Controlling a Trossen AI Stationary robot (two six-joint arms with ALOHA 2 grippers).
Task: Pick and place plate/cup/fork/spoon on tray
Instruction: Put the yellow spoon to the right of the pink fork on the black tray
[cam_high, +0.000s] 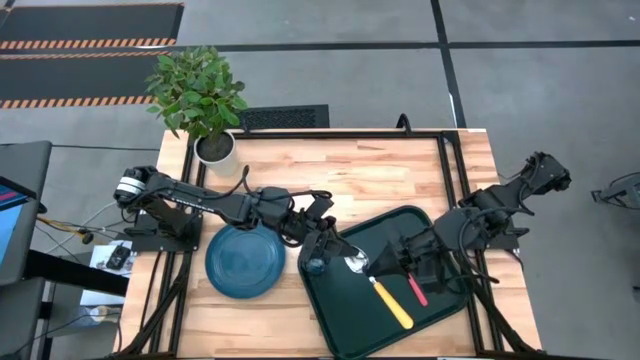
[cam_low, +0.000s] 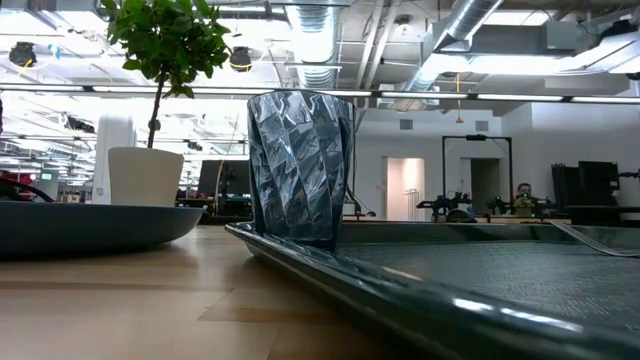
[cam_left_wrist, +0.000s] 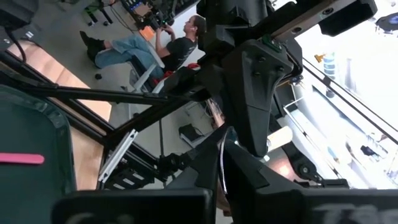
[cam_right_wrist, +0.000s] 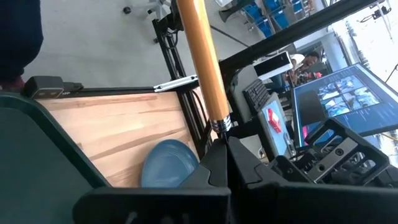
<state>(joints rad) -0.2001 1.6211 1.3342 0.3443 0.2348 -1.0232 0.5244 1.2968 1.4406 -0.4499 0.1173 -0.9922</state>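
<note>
The dark green tray (cam_high: 350, 320) lies at the table's near right. The cup (cam_high: 316, 265) stands upright on the tray's left corner, as the low view (cam_low: 298, 165) also shows. The teal plate (cam_high: 243, 262) lies on the table left of the tray. The spoon (cam_high: 392, 305) and the red-handled fork (cam_high: 416, 290) are over the tray. My right gripper (cam_high: 372, 268) is shut on the spoon. My left gripper (cam_high: 322, 248) is shut on the spoon's bowl, just beyond the cup. My right gripper pinches the spoon's neck (cam_right_wrist: 222, 129) between its two fingers, just past the silver end of the orange handle. The fingers come from the table's right, slanting down. The handle (cam_high: 392, 305) points toward the near edge over the tray; whether it rests there, I cannot tell.
A white plant pot (cam_high: 214, 148) with a leafy plant stands at the table's far left corner. Bare wood shows across the far half of the table (cam_high: 340, 170). A seated person (cam_left_wrist: 180, 46) is in the room beyond.
</note>
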